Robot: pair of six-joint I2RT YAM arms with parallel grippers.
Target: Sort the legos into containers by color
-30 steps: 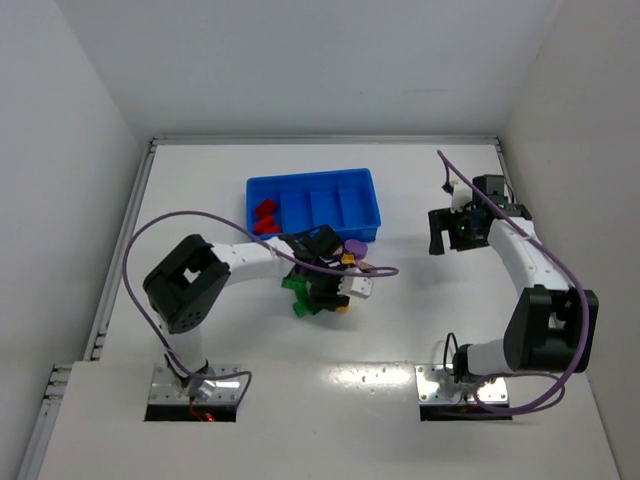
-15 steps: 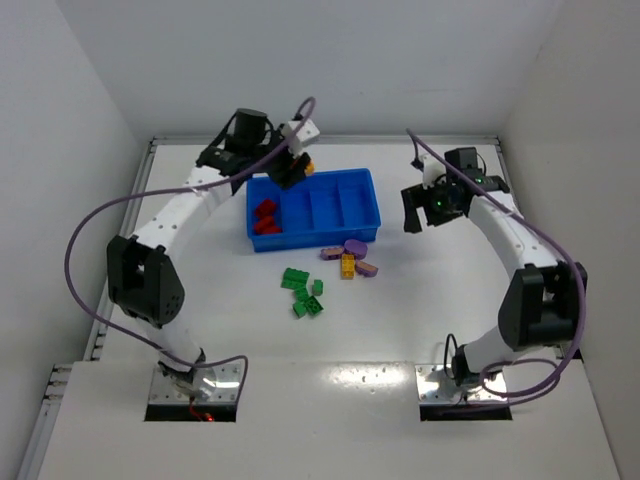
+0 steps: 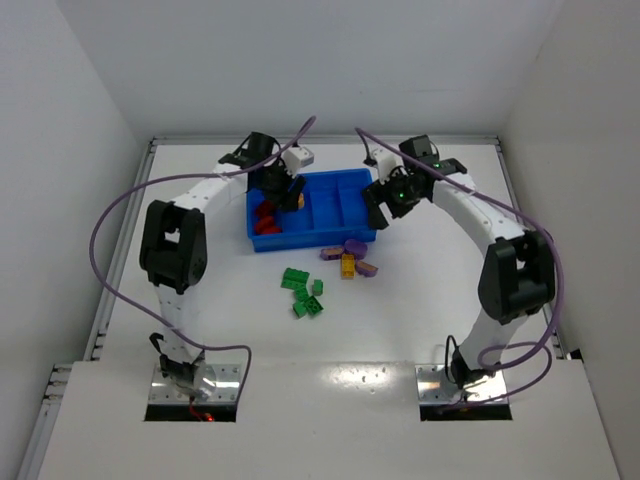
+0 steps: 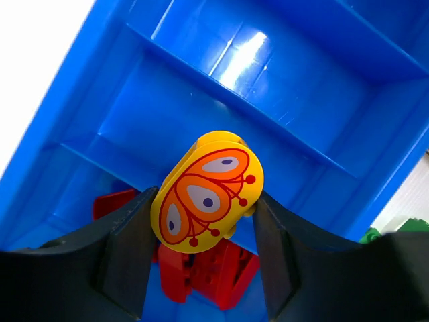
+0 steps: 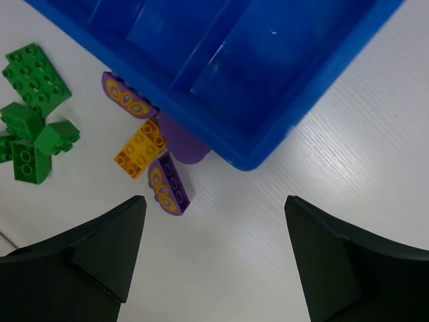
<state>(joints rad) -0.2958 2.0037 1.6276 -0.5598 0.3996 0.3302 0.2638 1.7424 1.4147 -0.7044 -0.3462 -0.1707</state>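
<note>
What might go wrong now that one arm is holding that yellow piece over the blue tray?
1. The left pincer holds the yellow piece close to the compartment with the red bricks. Released here, it may drop among them, in the wrong colour group.
2. The purple pieces lie right against the blue tray wall. The open right pincer, hovering nearby, might nudge the tray when reaching for them.

- A yellow brick [image 4: 208,191], oval with an orange butterfly print, is pinched between two black fingers [image 4: 127,248].
- Beneath it lies the blue tray [image 4: 288,87], its dividers visible.
- Red bricks [image 4: 214,275] sit in the compartment at lower left.
- A green brick [image 4: 371,235] peeks in at the right edge.
- White table [image 4: 33,60] shows at upper left.
</note>
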